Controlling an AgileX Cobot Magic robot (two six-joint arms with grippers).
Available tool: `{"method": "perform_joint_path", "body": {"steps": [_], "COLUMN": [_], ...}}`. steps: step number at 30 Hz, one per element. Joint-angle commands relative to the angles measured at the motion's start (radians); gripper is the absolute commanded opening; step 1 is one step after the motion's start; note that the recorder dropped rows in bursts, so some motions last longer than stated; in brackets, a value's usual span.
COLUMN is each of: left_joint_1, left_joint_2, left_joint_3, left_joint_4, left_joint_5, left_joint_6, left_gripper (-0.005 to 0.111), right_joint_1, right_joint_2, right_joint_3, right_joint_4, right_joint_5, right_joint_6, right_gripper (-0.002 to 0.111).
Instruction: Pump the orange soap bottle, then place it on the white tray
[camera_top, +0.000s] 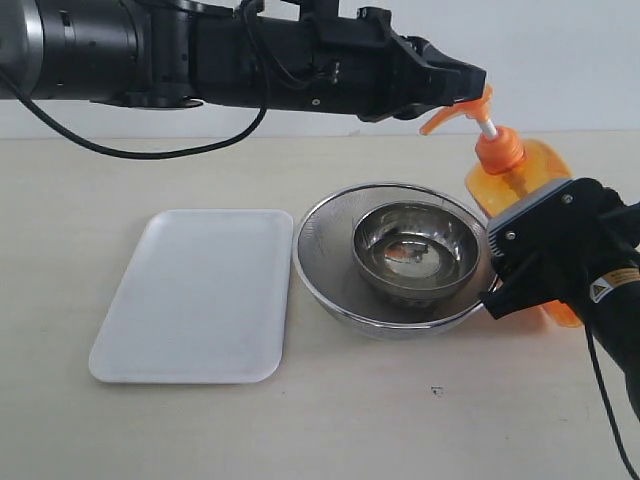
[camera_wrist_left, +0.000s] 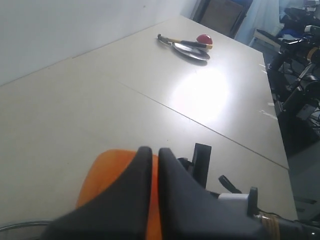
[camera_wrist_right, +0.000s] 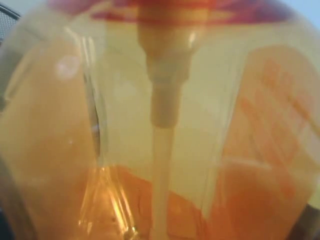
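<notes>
The orange soap bottle (camera_top: 528, 172) leans tilted just right of the steel bowls, off the table. My right gripper (camera_top: 520, 270) is shut on its body; in the right wrist view the bottle (camera_wrist_right: 160, 125) fills the frame and hides the jaws. My left arm reaches across from the left. Its gripper (camera_top: 468, 84) is shut and rests on top of the orange pump head (camera_top: 450, 113), whose white stem (camera_top: 489, 128) stands extended. In the left wrist view the shut gripper (camera_wrist_left: 151, 150) sits over the pump head (camera_wrist_left: 107, 175). The white tray (camera_top: 200, 290) lies bare at the left.
A small steel bowl (camera_top: 415, 245) with a smear of orange soap sits inside a larger steel bowl (camera_top: 325, 250), between tray and bottle. A black cable (camera_top: 150, 150) hangs from the left arm. Far down the table lie a pan (camera_wrist_left: 190, 50) and a red ball (camera_wrist_left: 204, 38).
</notes>
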Motion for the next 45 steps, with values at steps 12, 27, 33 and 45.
{"method": "perform_joint_path", "body": {"steps": [12, 27, 33, 45], "left_joint_1": [-0.009, -0.009, -0.009, -0.009], "left_joint_2": [0.084, 0.101, 0.146, 0.153], "left_joint_3": [-0.004, -0.004, -0.004, -0.004], "left_joint_4": [0.083, 0.134, 0.134, 0.128], "left_joint_5": [-0.004, -0.022, -0.021, -0.021], "left_joint_6": [-0.069, -0.096, -0.096, -0.091], "left_gripper": [0.005, 0.005, 0.005, 0.005], "right_joint_1": [0.0, 0.0, 0.0, 0.0], "right_joint_2": [-0.009, -0.009, -0.011, -0.011], "right_joint_3": [-0.001, -0.001, -0.001, -0.001], "right_joint_4": [-0.052, -0.086, -0.093, -0.095], "right_joint_5": [-0.04, -0.056, -0.06, -0.063], "right_joint_6": [0.016, 0.052, 0.057, 0.061], "right_gripper": [0.0, 0.0, 0.0, 0.0]}}
